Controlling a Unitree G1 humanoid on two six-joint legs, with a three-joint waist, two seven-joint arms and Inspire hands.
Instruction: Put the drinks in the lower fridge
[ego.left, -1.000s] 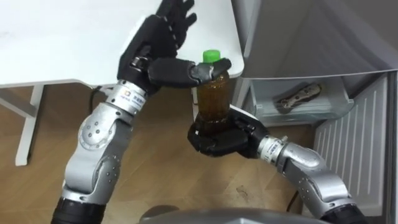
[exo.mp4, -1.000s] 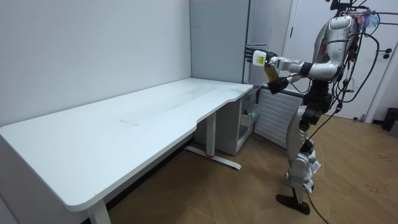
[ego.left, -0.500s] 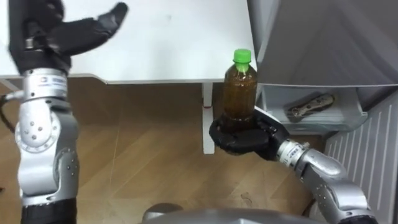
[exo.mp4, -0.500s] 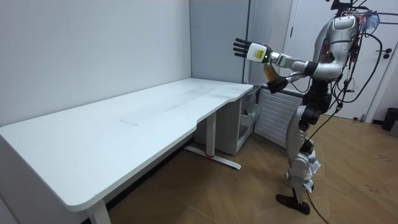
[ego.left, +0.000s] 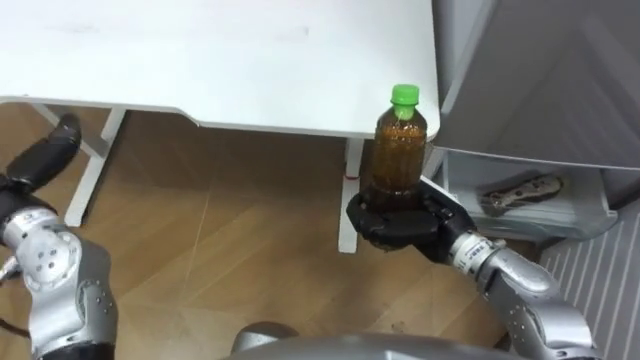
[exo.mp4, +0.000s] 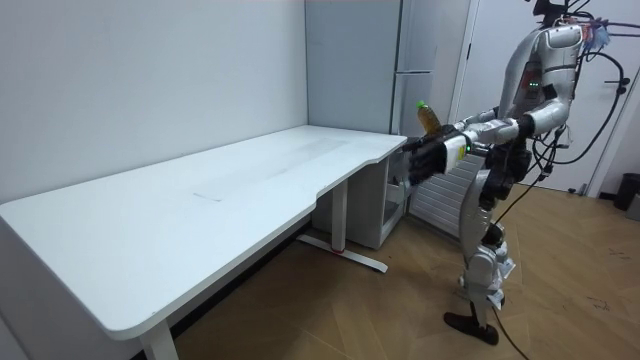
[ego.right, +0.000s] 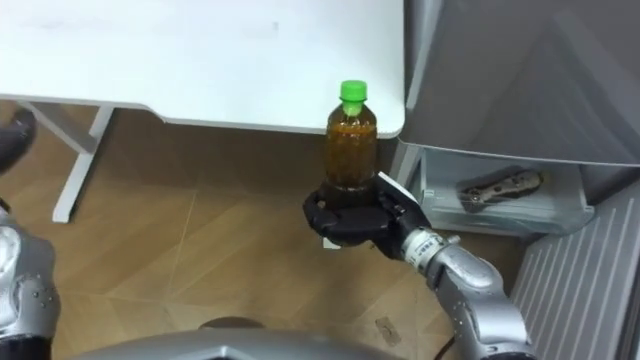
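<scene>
An amber drink bottle (ego.left: 399, 150) with a green cap stands upright in my right hand (ego.left: 392, 218), whose fingers curl round its base. I hold it in the air just off the white desk's right corner, to the left of the open lower fridge (ego.left: 530, 205). In the right eye view the bottle (ego.right: 350, 148) and right hand (ego.right: 348, 218) stand the same way. My left hand (ego.left: 48, 152) is low at the far left, away from the bottle, one dark finger held straight. In the room view the bottle (exo.mp4: 428, 118) is raised in front of me, the left hand (exo.mp4: 420, 160) below it.
The white desk (ego.left: 220, 60) spans the top, with a leg (ego.left: 95, 165) at the left and another behind the bottle. A brownish item (ego.left: 522, 190) lies in the fridge's clear drawer. The ribbed white fridge door (ego.right: 590, 275) stands open at the lower right. Wooden floor lies below.
My left hand has come off the bottle's top and swung left and down to the edge of the picture. The right hand keeps the bottle upright. The camera has shifted.
</scene>
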